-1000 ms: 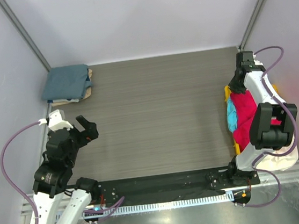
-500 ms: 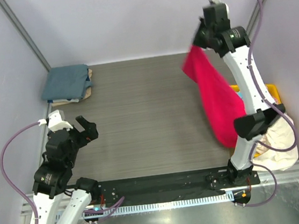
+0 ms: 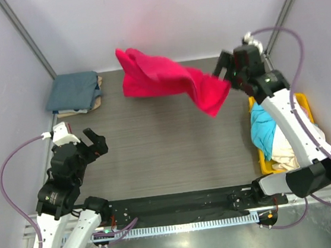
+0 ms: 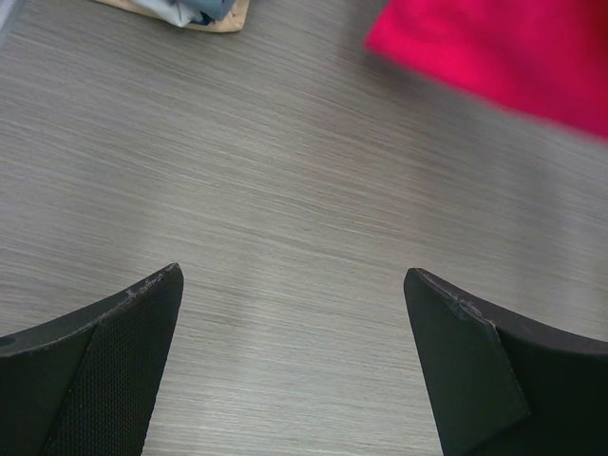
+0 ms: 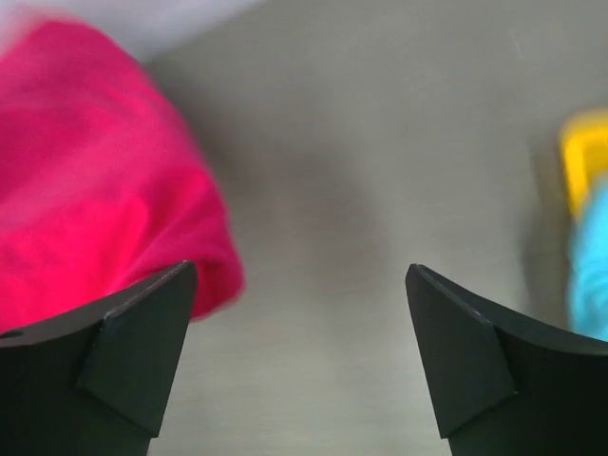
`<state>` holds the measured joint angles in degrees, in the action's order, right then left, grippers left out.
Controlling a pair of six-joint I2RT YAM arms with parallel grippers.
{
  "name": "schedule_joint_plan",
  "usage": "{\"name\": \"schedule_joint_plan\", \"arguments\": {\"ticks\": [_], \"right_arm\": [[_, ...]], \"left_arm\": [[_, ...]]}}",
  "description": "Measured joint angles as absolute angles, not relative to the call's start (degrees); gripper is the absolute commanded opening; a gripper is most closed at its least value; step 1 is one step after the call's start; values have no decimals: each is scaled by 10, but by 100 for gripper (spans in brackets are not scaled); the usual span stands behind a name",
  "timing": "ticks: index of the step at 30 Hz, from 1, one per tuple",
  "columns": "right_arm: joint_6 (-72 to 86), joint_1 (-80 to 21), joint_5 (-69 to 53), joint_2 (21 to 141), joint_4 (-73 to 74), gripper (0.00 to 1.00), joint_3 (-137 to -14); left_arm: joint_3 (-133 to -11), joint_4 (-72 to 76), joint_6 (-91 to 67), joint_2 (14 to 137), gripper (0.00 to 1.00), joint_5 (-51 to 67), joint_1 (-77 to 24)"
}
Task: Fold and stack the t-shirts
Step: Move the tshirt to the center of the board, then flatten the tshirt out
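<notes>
A bright red-pink t-shirt (image 3: 160, 79) hangs spread in the air over the far middle of the table, blurred, and shows again as the red-pink t-shirt (image 5: 85, 171) left of my right fingers and the red-pink t-shirt (image 4: 494, 47) in the left wrist view. My right gripper (image 3: 224, 72) (image 5: 300, 268) is open just right of its trailing end, with only bare table between the jaws. At the back left a slate blue-grey t-shirt (image 3: 73, 91) lies folded on a tan one (image 3: 98, 99). My left gripper (image 3: 99, 142) (image 4: 293, 274) is open over bare table at the near left.
A yellow bin (image 3: 260, 162) stands at the right edge beside my right arm, holding a cyan t-shirt (image 3: 261, 128) and a cream-white one (image 3: 286, 158). The right wrist view shows the bin's corner (image 5: 581, 157) and cyan cloth (image 5: 589, 275). The folded stack's edge (image 4: 185, 11) shows in the left wrist view.
My right arm lifted the red-pink t-shirt out of the bin, swung it up and left, then opened its jaws; the shirt now flies free toward the table's far middle. The left arm has not moved.
</notes>
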<state>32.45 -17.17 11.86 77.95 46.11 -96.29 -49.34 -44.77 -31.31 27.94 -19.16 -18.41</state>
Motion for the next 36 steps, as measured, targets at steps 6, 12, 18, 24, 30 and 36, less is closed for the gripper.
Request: {"name": "schedule_joint_plan", "arguments": {"ticks": [6,12,18,24,30,36], "right_arm": [[340,-34,124,760,469,100,-651],[342,6,100,648,465,98,-602],[381,-248,92,649,378,93,-604],[412,-404,99,843,316,84,-604],[411,-437,115,988,324,75,-645],[405,-445,129,1046,329,64,-695]], "left_arm": [[-493,-448,-313,281,98,-195,-184],[-493,-449,-313,303,96,-190,-184],[-493,-449,-313,323,96,-186,-184],[-493,-449,-313,322,95,-187,-184],[-493,-450,-313,318,96,-190,-184],[-493,-451,-313,306,96,-195,-184]]}}
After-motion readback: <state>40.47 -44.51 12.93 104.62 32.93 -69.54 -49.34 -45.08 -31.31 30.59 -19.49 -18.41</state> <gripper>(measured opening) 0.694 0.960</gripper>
